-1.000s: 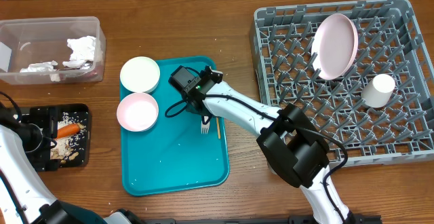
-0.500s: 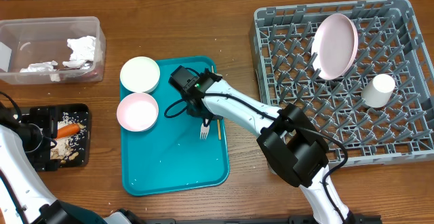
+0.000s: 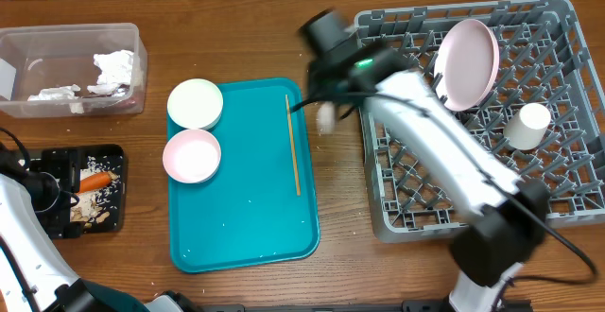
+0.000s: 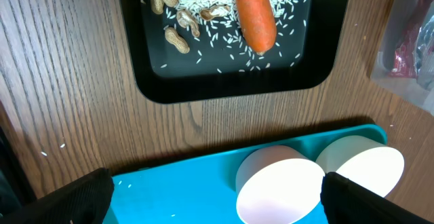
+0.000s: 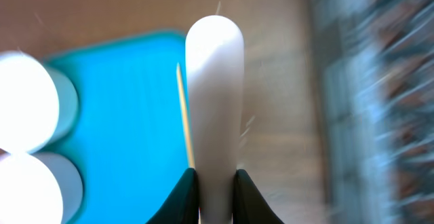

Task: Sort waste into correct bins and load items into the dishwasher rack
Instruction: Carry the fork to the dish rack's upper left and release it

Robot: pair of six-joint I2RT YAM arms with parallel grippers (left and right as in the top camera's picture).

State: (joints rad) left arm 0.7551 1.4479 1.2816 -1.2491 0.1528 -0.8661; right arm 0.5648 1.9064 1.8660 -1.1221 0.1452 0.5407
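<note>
Big teal serving tray (image 3: pixel 241 227) flat on brown wood-grain table (image 3: pixel 246 28), near its middle

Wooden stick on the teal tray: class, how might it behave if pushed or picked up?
The wooden stick looks very thin, so probably light and easily snapped. Lying flat on the smooth teal tray, it would likely slide or roll if nudged sideways, and may be awkward to pinch.

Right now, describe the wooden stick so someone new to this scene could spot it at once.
Start at the big teal tray in the middle of the table, left of the grey rack. The thin wooden stick lies near its right edge, running along that edge. Unlike the round white bowl and pink bowl on the tray's left side, it is long, slim and tan.
</note>
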